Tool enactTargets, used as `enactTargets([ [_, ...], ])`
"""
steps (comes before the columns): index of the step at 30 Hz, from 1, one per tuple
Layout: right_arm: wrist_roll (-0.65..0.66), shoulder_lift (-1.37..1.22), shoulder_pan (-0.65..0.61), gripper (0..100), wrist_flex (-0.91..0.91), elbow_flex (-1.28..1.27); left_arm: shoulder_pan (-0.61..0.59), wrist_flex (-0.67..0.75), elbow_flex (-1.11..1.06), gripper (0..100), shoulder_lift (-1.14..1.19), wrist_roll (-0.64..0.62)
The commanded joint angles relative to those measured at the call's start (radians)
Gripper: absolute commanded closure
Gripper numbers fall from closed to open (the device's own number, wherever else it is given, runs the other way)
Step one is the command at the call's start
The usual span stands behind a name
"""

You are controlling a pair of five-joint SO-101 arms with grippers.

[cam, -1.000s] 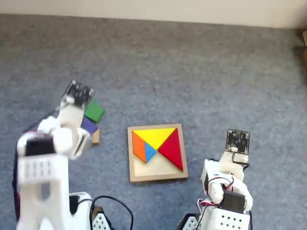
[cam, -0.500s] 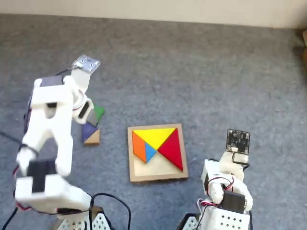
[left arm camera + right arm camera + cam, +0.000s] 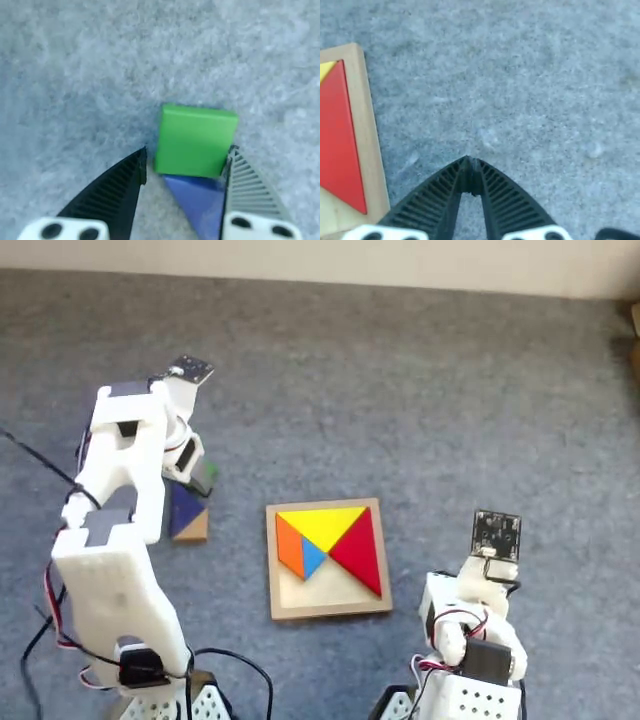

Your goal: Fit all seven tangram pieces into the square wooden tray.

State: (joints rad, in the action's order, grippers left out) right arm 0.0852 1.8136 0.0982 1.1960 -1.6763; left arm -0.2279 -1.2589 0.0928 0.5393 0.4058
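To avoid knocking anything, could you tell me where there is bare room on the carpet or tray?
The carpet is bare beyond the tray and between it and the right arm; the tray's near strip is bare wood. Crowded left of it: green square, blue triangle, left gripper.

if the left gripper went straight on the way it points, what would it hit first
Most likely the green square, which sits midway in the open left gripper. The gripper's tips might pass on either side of it and reach the carpet; depth is unclear.
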Motion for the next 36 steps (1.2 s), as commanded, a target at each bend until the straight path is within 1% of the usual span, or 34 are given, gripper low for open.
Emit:
enactTargets([
  [1,0.012,0.018,0.010,99.3,0.005,-0.111,0.031,0.005,0.058,78,0.008,-0.014],
  [6,0.012,0.018,0.010,99.3,0.005,-0.111,0.056,0.003,0.059,88,0.008,-0.009],
  [10,0.012,0.018,0.010,99.3,0.005,-0.111,0.097,-0.015,0.065,96,0.005,-0.009],
  [14,0.012,0.018,0.010,99.3,0.005,-0.111,0.151,-0.137,0.127,99,-0.050,-0.009],
  [17,0.012,0.018,0.010,99.3,0.005,-0.111,0.189,-0.242,0.171,99,-0.140,-0.012],
  [21,0.012,0.018,0.010,99.3,0.004,-0.111,0.252,-0.336,0.166,99,-0.283,-0.015],
  [24,0.012,0.018,0.010,99.3,0.004,-0.111,0.306,-0.370,0.108,99,-0.386,-0.069],
  [31,0.012,0.018,0.010,99.3,0.004,-0.111,0.437,-0.367,-0.120,99,-0.618,-0.147],
  [36,0.012,0.018,0.058,99.3,-0.002,-0.111,0.529,-0.353,-0.277,99,-0.728,-0.235],
])
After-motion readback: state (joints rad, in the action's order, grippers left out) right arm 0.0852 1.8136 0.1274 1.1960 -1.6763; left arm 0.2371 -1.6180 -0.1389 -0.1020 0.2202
